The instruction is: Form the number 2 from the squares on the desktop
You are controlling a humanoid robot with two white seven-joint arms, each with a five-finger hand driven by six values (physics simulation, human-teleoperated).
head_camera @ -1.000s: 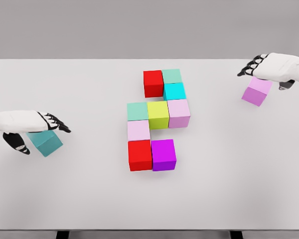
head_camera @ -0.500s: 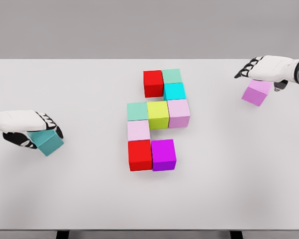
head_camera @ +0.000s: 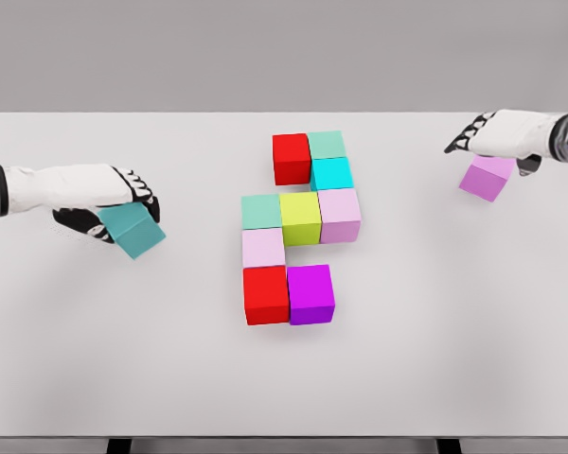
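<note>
Since the earlier frame the teal cube (head_camera: 133, 228) has travelled up and to the right with the left robot hand (head_camera: 109, 200), and now it is closer to the group of cubes in the middle, though a wide strip of bare counter (head_camera: 435, 322) lies between them. The fingers of this hand are closed around the teal cube, which is tilted, one corner pointing toward the centre. I cannot tell if the cube touches the counter or is lifted a little.

The group in the middle is in the same place as before. At the top a red cube (head_camera: 291, 158) stands beside a pale green cube (head_camera: 327, 145), and a cyan cube (head_camera: 331, 173) is just under the green one. The next row has a mint cube (head_camera: 261, 211), a yellow-green cube (head_camera: 300, 218) and a pale pink cube (head_camera: 340, 215), all touching side by side. Under the mint cube is a light pink cube (head_camera: 263, 248), then a second red cube (head_camera: 266, 294), with a magenta cube (head_camera: 310, 294) touching its right side.

Far at the right, well apart from the group, the right robot hand (head_camera: 505, 137) rests over the top edge of a violet cube (head_camera: 487, 177). Its fingers are stretched forward and slightly spread, not wrapped around the cube, which looks tilted.
</note>
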